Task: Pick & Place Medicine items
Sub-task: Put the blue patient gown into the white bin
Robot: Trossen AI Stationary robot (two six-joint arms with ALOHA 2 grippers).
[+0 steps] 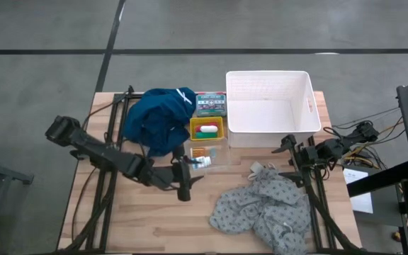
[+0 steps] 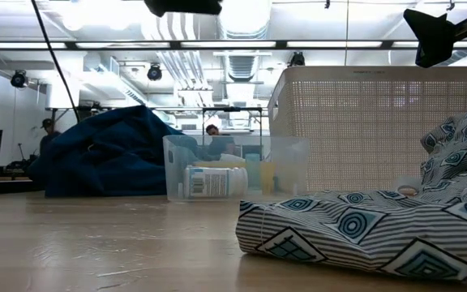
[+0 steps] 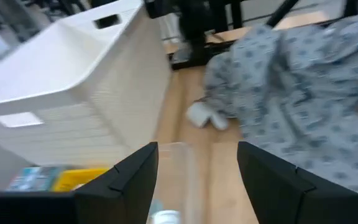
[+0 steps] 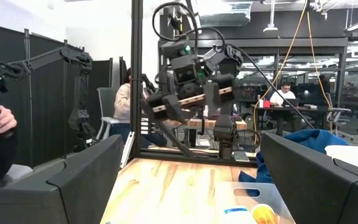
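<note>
We see a light, pale-brown wooden plank table (image 1: 147,219) bearing a crumpled dark blue cloth (image 1: 158,119), a white perforated plastic basket (image 1: 268,110) and a small bright yellow bin (image 1: 207,129) holding a white tube above a green one. Beside them we find a green-and-red printed box (image 1: 210,104), a small orange pack (image 1: 199,152) and a white bottle with a blue label (image 2: 214,181) in a clear tray (image 2: 233,166). Our low view shows the rumpled grey cloth (image 2: 363,223) patterned with stripes and teal-centred diamonds.

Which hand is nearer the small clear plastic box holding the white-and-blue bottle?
Left. The left hand hovers just by the clear plastic box, on its near side. The right hand sits farther off, beside the large white basket.
</note>
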